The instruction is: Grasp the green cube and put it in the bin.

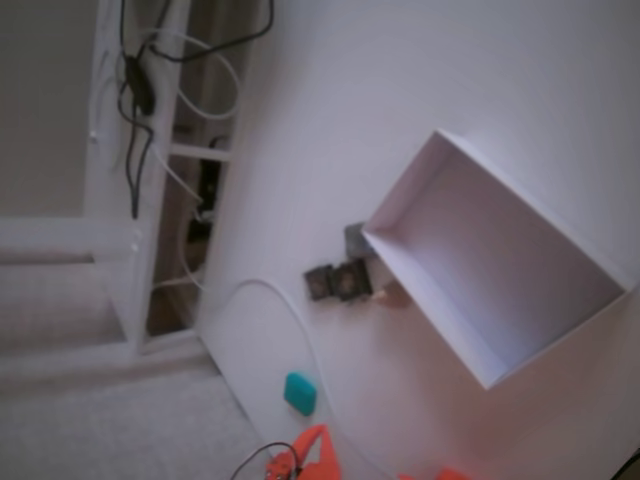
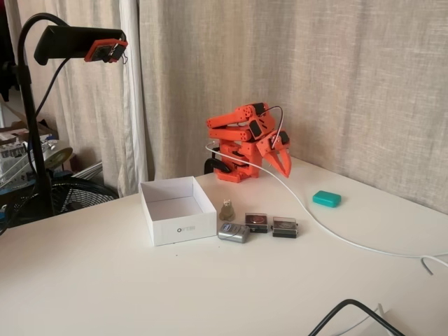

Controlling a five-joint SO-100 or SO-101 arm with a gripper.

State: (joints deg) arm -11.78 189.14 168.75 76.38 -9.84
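I am sitting folded up at the back of the counter [image 2: 126, 280], my jaws [image 2: 282, 155] hanging tip-down with the fingers shut and nothing in them. The green cube [image 2: 326, 199] is lying on the bare counter to my right in the fixed view from the front, just beyond the white cable [image 2: 315, 217] that is trailing across the surface; in the other fixed view it [image 1: 300, 391] is showing near the bottom edge, well apart from the bin [image 1: 560, 330].

I am judging it a small, light, rigid plastic piece. Its rounded edges and smooth skin are probably making it a little slippery, so I am planning to close across its two flattest opposite sides, low and centred, not on the corners. It is looking flatter than a true cube, so I am expecting to come down close to the counter.
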